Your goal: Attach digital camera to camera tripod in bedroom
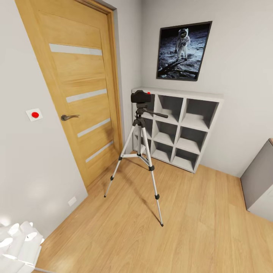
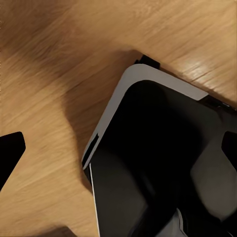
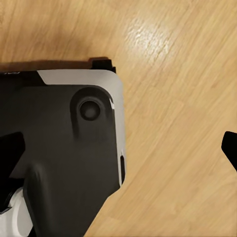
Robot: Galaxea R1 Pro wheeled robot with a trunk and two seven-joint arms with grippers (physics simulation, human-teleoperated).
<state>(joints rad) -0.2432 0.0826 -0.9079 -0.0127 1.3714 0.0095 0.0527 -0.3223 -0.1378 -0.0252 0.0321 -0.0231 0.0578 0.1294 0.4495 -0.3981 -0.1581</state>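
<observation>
Camera (image 1: 141,97) seated on tripod (image 1: 139,151) head, upright, red dot on top. Tripod stands on plank floor (image 1: 182,227), three legs spread, pan handle pointing toward shelf (image 1: 178,129). Tripod just in front of shelf's left end, near door (image 1: 79,87). Poster (image 1: 184,50) on wall above shelf. Red button plate (image 1: 34,114) on wall beside door.

Left wrist view: left claw (image 2: 118,148) finger tips dark at frame edges, spread wide, released, nothing between; robot base (image 2: 163,163) and floor below. Right wrist view: right claw (image 3: 123,153) likewise released, empty, above base and floor.
</observation>
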